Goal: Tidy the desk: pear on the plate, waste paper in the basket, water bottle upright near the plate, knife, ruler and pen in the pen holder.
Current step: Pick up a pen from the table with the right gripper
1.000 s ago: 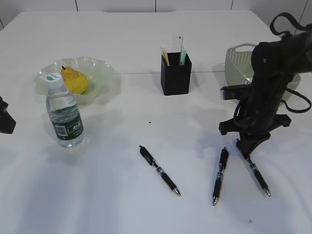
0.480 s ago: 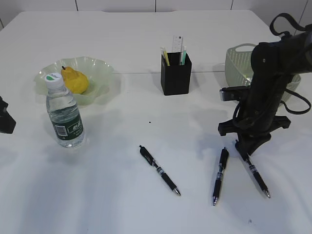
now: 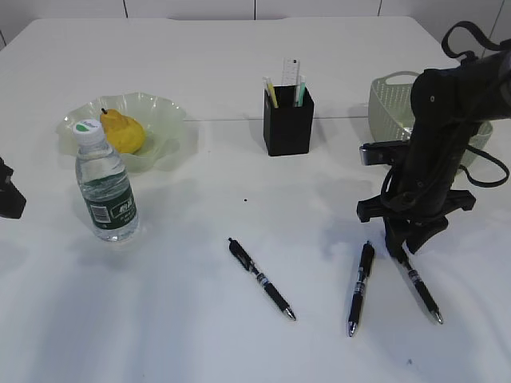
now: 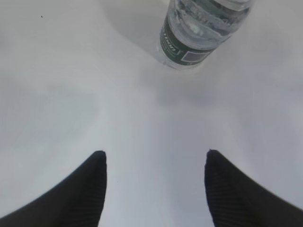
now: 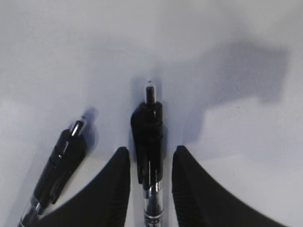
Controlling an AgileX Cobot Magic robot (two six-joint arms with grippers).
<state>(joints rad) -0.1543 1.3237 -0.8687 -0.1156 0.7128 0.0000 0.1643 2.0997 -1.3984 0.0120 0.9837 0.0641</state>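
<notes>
1. A black pen with a clear lower barrel lies on the desk, near right.
2. The right gripper straddles it, fingers parted, not clamping.
3. The left gripper hangs open.

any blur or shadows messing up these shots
Exterior view: sharp, even light, soft shadows under the pens. Left wrist view: bottle cropped at the top, tool tips dark and soft. Right wrist view: pen sharp, broad arm shadow on the desk.

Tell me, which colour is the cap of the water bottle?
The cap of the water bottle is white with a small green mark, clearest in the exterior view.
</notes>
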